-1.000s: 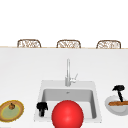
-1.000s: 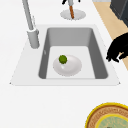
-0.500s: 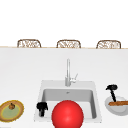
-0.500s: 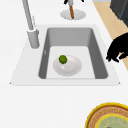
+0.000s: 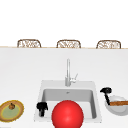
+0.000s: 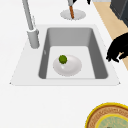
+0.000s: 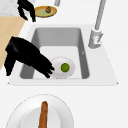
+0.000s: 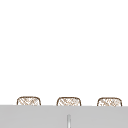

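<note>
My right hand (image 5: 106, 90) hangs open above the counter, between the sink's right rim and a white plate (image 5: 117, 111) that carries a brown stick-shaped item (image 5: 119, 103). In the right side view, that hand (image 7: 25, 56) reaches with straight fingers toward the sink. A white bowl (image 6: 71, 67) lies in the basin and holds a small green fruit (image 6: 62, 59). My left hand (image 5: 42, 107) floats at the sink's front left corner with relaxed fingers pointing down (image 6: 117, 50), holding nothing.
A steel sink (image 5: 42, 86) is set in the white counter, with a tall faucet (image 5: 68, 72) behind it. On the left, a yellow plate (image 5: 15, 113) carries a small brown item. A red sphere (image 5: 67, 115) covers the sink's front. Three wicker chair backs (image 5: 68, 44) line the far edge.
My right hand has moved left, from over the white plate toward the sink's right rim. The left hand, bowl and fruit have stayed in place.
</note>
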You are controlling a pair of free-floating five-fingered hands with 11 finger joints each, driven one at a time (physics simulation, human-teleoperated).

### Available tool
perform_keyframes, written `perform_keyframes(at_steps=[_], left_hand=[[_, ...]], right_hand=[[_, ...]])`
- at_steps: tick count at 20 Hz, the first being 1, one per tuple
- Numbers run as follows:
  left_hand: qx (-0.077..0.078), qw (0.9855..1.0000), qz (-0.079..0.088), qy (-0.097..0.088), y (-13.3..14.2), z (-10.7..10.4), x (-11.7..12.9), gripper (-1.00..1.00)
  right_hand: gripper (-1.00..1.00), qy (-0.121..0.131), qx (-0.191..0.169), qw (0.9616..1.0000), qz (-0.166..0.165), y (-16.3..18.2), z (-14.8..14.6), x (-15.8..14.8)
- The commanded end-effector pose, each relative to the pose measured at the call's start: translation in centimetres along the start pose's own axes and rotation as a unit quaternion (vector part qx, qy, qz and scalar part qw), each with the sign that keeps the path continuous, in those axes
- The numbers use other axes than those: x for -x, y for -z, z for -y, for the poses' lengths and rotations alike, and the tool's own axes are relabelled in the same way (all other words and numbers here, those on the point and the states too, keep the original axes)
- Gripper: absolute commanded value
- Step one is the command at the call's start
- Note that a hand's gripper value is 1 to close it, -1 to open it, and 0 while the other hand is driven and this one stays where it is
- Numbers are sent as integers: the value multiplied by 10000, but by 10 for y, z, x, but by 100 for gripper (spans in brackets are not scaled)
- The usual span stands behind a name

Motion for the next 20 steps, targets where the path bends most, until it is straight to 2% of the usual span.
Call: perform_keyframes(at_steps=[1,5,7,9,11,17,20], left_hand=[[0,10000,0,0,0,0,0,0],[0,10000,0,0,0,0,0,0],[0,10000,0,0,0,0,0,0],[0,10000,0,0,0,0,0,0],[0,10000,0,0,0,0,0,0],[0,10000,0,0,0,0,0,0],[0,10000,0,0,0,0,0,0]], right_hand=[[-100,-81,196,9998,32,-16,-13,-16],[-100,-40,334,9994,128,-37,-27,-27],[-100,-95,379,9992,119,-46,-33,-35],[-100,-200,402,9990,63,-52,-40,-45],[-100,-146,521,9985,-41,-63,-53,-51],[-100,-256,846,9960,-105,-89,-71,-73],[-100,-427,966,9942,-194,-98,-79,-87]])
